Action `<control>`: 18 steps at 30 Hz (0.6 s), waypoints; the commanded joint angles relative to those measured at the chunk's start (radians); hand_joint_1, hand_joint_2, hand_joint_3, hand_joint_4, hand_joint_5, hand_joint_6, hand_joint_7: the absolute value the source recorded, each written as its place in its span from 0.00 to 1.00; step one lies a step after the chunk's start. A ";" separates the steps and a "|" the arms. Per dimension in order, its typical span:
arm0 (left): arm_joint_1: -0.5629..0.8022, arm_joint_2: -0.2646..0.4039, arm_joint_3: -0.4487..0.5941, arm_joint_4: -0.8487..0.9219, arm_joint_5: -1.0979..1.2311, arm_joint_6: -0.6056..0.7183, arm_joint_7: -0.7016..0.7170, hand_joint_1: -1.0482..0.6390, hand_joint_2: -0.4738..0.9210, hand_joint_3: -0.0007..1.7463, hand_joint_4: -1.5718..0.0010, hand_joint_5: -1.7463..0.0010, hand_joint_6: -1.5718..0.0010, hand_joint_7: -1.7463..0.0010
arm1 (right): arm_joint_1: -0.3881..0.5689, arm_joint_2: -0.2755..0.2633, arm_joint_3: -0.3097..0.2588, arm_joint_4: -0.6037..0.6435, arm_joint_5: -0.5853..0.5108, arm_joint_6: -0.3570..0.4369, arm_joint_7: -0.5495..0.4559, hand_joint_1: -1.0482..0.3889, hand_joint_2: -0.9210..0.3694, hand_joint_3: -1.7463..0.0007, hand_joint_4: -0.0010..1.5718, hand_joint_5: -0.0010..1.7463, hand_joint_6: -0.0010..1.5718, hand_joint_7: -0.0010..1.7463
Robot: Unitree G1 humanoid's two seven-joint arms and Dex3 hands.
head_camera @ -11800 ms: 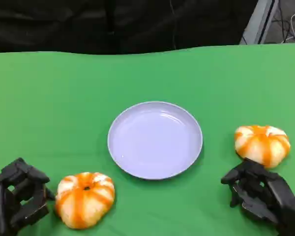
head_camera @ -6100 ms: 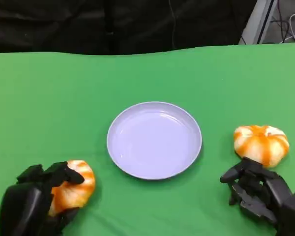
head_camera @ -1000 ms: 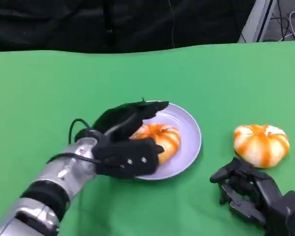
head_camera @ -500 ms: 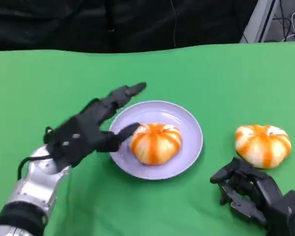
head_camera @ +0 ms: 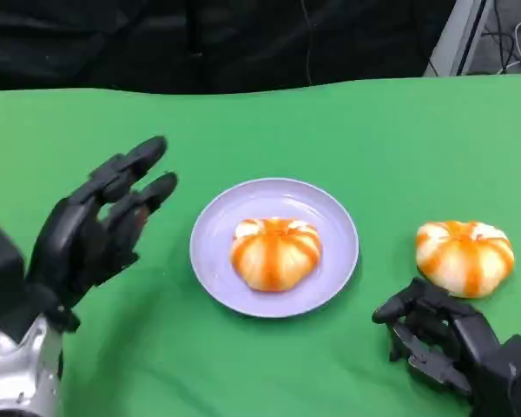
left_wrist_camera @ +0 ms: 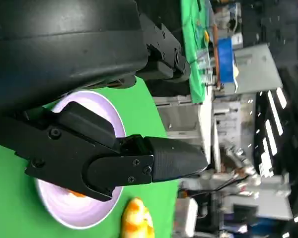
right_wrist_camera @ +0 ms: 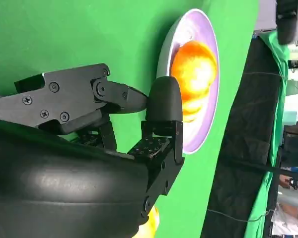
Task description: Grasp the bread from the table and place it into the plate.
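Note:
An orange-and-white striped bread [head_camera: 275, 252] lies in the middle of the lavender plate [head_camera: 210, 221]. My left hand [head_camera: 95, 230] hangs raised to the left of the plate, fingers spread, holding nothing. A second striped bread [head_camera: 464, 256] lies on the green table at the right. Just in front of it rests my right hand [head_camera: 438, 339], fingers curled closed and empty. In the left wrist view my left hand [left_wrist_camera: 89, 148] crosses over the plate [left_wrist_camera: 74, 218], with the second bread [left_wrist_camera: 136, 223] beyond. The right wrist view shows my right hand [right_wrist_camera: 114, 114], the plate [right_wrist_camera: 168, 47] and its bread [right_wrist_camera: 196, 64].
A green cloth [head_camera: 330, 130] covers the table, with a black backdrop [head_camera: 200, 43] behind its far edge. At the back right stand a metal frame and cables [head_camera: 495, 35].
My left hand has let go of the bread in the plate and drawn back to the left, fingers spreading. The right hand and the second bread have stayed put.

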 commanded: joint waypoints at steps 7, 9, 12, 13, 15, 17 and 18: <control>0.182 -0.005 0.092 -0.106 -0.098 0.044 -0.102 0.13 1.00 0.28 0.67 0.97 0.70 0.98 | 0.009 -0.019 -0.011 0.008 0.011 0.003 0.016 0.57 0.00 0.71 0.39 1.00 0.43 0.70; 0.215 -0.002 0.111 -0.122 -0.113 0.046 -0.119 0.14 1.00 0.28 0.67 0.97 0.70 0.98 | 0.011 -0.019 -0.010 0.003 0.005 0.008 0.007 0.56 0.00 0.71 0.40 1.00 0.43 0.70; 0.242 -0.001 0.131 -0.137 -0.126 0.049 -0.133 0.15 1.00 0.27 0.65 0.98 0.69 0.99 | 0.013 -0.022 -0.009 -0.002 0.001 0.009 0.002 0.56 0.00 0.72 0.40 1.00 0.43 0.70; 0.245 -0.002 0.135 -0.140 -0.127 0.050 -0.135 0.15 1.00 0.27 0.65 0.98 0.69 0.99 | 0.013 -0.022 -0.008 -0.002 0.000 0.009 0.002 0.56 0.00 0.72 0.39 1.00 0.43 0.70; 0.283 -0.008 0.151 -0.157 -0.137 0.048 -0.139 0.15 1.00 0.26 0.65 0.98 0.69 0.99 | 0.015 -0.022 -0.008 -0.006 0.003 0.008 0.007 0.56 0.00 0.72 0.39 1.00 0.43 0.70; 0.310 -0.014 0.162 -0.168 -0.144 0.046 -0.145 0.17 1.00 0.25 0.64 0.98 0.68 0.99 | 0.018 -0.021 -0.008 -0.010 0.006 0.008 0.011 0.55 0.00 0.72 0.39 1.00 0.43 0.70; 0.325 -0.019 0.168 -0.175 -0.150 0.045 -0.145 0.18 1.00 0.25 0.64 0.98 0.68 0.99 | 0.019 -0.022 -0.009 -0.011 0.007 0.007 0.014 0.55 0.00 0.72 0.39 1.00 0.43 0.71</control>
